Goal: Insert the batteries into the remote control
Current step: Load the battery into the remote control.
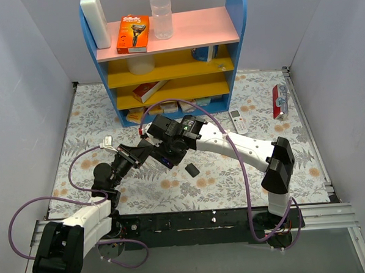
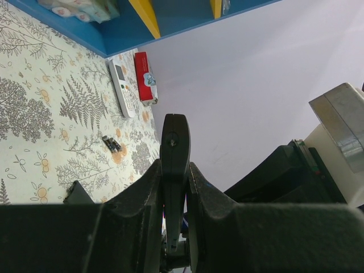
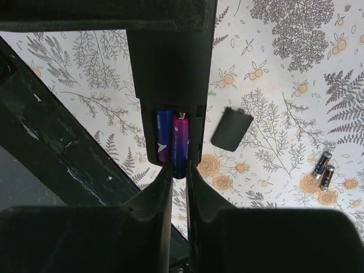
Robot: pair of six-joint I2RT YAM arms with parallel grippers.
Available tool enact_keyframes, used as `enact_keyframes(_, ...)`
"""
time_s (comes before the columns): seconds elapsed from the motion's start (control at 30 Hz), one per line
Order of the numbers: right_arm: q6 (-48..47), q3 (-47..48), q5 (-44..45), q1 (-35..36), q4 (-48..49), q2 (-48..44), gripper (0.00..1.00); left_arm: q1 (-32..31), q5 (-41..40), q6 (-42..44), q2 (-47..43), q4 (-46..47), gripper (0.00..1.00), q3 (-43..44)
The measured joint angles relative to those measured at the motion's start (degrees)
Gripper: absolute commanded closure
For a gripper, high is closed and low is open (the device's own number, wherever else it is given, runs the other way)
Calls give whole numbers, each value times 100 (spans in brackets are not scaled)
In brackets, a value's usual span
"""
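above the floral table [image 3: 273, 68], left hand [image 2: 175, 169] clamps the black remote control [image 3: 170, 62] while right hand [image 3: 179, 173] pinches a purple battery [image 3: 181, 142] in its bay; skewed pressure could pop it loose.

My left arm [image 1: 83, 222] stretched forward-right, left gripper [image 2: 174, 187] clamped tight. My right arm [image 1: 244, 147] bent across leftward, right gripper [image 3: 179, 173] pinched near-closed, pointing down.

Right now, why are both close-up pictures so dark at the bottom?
Left wrist view: the left gripper's fingers crowd the lens, shadowed and featureless; the white remote beyond is sharp. Right wrist view: the right gripper's fingers are as dark, though the batteries in the black remote are lit and crisp. Top view: even light, soft shadows.
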Motion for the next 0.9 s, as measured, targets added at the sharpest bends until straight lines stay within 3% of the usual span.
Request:
enact_keyframes(0.83, -24, 343, -11, 11, -153, 63, 57, -7, -24, -52, -42, 254, 100, 0)
enact_keyframes(0.9, -37, 372, -11, 15, -155, 63, 50, -7, -24, -61, -42, 256, 100, 0)
